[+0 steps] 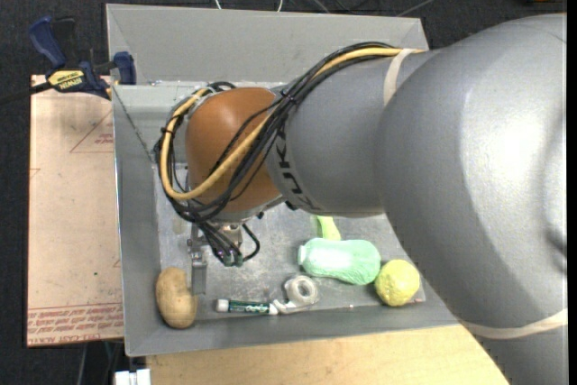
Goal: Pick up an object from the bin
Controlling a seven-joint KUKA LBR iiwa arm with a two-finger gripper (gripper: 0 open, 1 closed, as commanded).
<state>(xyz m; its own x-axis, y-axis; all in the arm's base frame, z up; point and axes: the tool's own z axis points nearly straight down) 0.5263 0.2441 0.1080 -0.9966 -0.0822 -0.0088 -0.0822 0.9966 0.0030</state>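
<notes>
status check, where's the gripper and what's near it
Gripper low in the bin's lower-left corner. Brown potato right beside it, contact unclear. Green marker and white ring lie further right.

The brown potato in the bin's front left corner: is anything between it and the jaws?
Nothing visible does. The jaws hang beside the potato, up and to its right; the green marker lies further right, out of the way.
</notes>
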